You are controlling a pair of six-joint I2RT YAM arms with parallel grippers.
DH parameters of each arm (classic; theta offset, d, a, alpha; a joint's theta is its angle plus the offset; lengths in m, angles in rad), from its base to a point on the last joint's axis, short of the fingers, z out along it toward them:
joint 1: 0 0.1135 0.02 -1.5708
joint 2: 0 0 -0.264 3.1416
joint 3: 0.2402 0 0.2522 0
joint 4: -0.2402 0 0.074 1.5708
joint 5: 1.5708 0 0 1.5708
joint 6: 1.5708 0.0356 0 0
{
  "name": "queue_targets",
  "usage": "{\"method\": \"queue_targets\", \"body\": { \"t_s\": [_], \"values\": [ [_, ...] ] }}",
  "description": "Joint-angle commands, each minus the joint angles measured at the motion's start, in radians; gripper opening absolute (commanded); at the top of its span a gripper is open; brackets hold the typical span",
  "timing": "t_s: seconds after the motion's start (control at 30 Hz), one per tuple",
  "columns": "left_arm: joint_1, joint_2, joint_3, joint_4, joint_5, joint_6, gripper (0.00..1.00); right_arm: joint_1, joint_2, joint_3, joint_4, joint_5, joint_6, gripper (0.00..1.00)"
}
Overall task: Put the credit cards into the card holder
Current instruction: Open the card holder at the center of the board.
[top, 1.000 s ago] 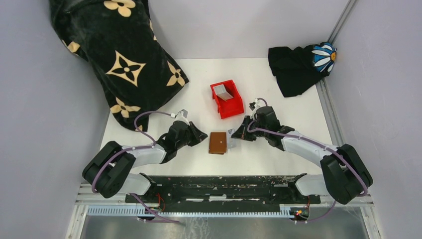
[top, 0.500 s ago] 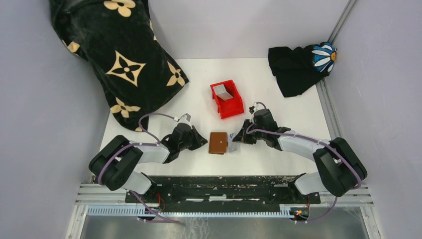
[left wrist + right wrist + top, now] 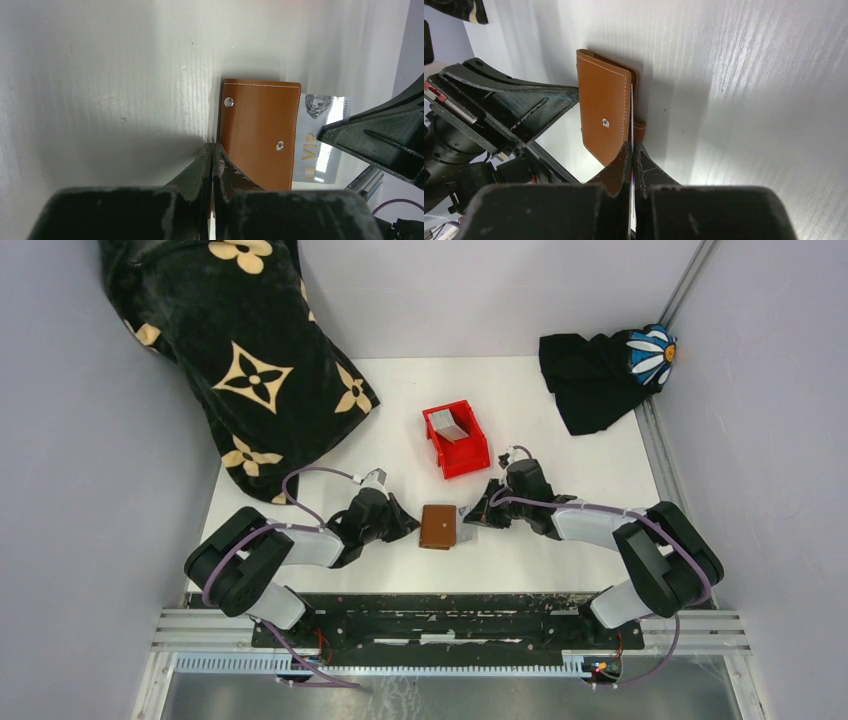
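Observation:
The brown card holder (image 3: 438,527) lies flat on the white table between my two grippers. My right gripper (image 3: 472,518) is shut on a silvery credit card (image 3: 315,155) printed VIP, which pokes out of the holder's (image 3: 257,132) right side. Seen edge-on in the right wrist view, this card (image 3: 631,110) runs from my right gripper (image 3: 632,144) under the holder's top flap (image 3: 604,115). My left gripper (image 3: 412,523) is shut, and its tips (image 3: 213,146) rest against the holder's left edge. More credit cards (image 3: 450,426) lie in the red bin (image 3: 467,462).
A black cloth with cream flower patterns (image 3: 250,360) covers the back left. At the back right corner sits a black cloth with a daisy (image 3: 600,375). Grey walls close in the table on three sides.
My left gripper has closed and slid a little nearer the holder's left edge. My right gripper has moved down with the card.

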Motion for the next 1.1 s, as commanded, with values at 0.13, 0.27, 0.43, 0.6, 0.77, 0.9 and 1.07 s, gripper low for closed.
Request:
{"method": "queue_targets", "body": {
  "t_s": [0.13,0.27,0.43,0.6,0.77,0.9,1.07],
  "values": [
    [-0.017,0.040,0.011,0.033,-0.002,0.044,0.06,-0.004,0.006,0.001,0.103,-0.029,0.041,0.01],
    [-0.022,0.043,0.011,0.036,-0.001,0.042,0.06,-0.005,0.006,-0.004,0.113,-0.031,0.047,0.01],
    [-0.026,0.040,0.011,0.036,-0.004,0.040,0.05,-0.005,0.006,-0.008,0.109,-0.029,0.043,0.01],
    [-0.030,0.042,0.012,0.037,-0.004,0.039,0.05,-0.004,0.014,-0.012,0.119,-0.032,0.046,0.01],
    [-0.031,0.045,0.015,0.037,-0.004,0.038,0.05,-0.004,0.017,-0.007,0.123,-0.037,0.051,0.01],
    [-0.037,0.048,0.017,0.037,-0.004,0.037,0.05,-0.003,0.031,-0.011,0.145,-0.045,0.060,0.01],
    [-0.041,0.051,0.017,0.037,-0.006,0.036,0.05,-0.002,0.021,-0.014,0.154,-0.049,0.068,0.01]
  ]
}}
